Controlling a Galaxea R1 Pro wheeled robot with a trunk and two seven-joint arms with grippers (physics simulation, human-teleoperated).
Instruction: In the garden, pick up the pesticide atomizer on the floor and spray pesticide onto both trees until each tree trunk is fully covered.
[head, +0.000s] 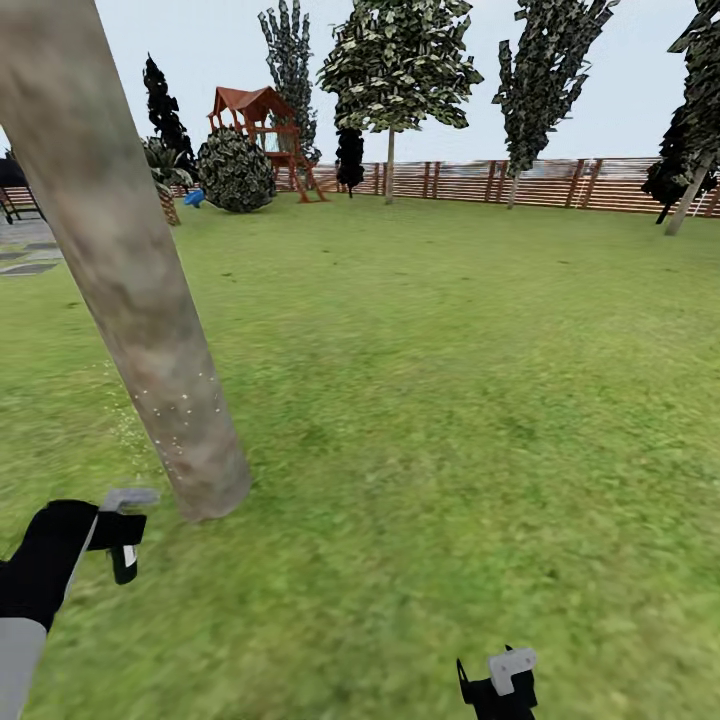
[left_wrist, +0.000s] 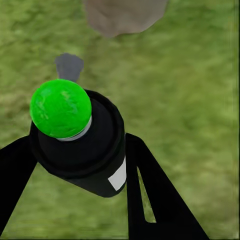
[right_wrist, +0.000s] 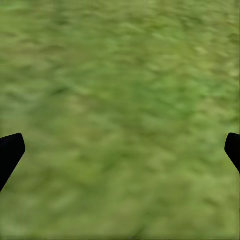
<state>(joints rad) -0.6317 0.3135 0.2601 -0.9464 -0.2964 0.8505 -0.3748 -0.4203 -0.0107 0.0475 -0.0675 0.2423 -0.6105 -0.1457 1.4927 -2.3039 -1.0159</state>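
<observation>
My left end effector (left_wrist: 80, 165) is clamped on the pesticide atomizer (left_wrist: 82, 145), its black body between the fingers and its green cap (left_wrist: 60, 108) facing my wrist camera, held low just beside the base of the tree trunk (head: 130, 290). My right end effector (right_wrist: 120, 150) hangs spread apart over bare lawn (head: 460, 380). White pesticide specks (head: 180, 405) dot the trunk's lower part. Far off, a slatted wooden fence (head: 540, 183) backs another tree (head: 395, 70) and a red play structure (head: 262, 130).

Atomizer (left_wrist: 80, 145) sits between the left gripper (head: 112, 535) fingers; tree trunk (head: 130, 290) stands just ahead of it on the lawn (head: 450, 400), fence (head: 540, 182) far beyond.
</observation>
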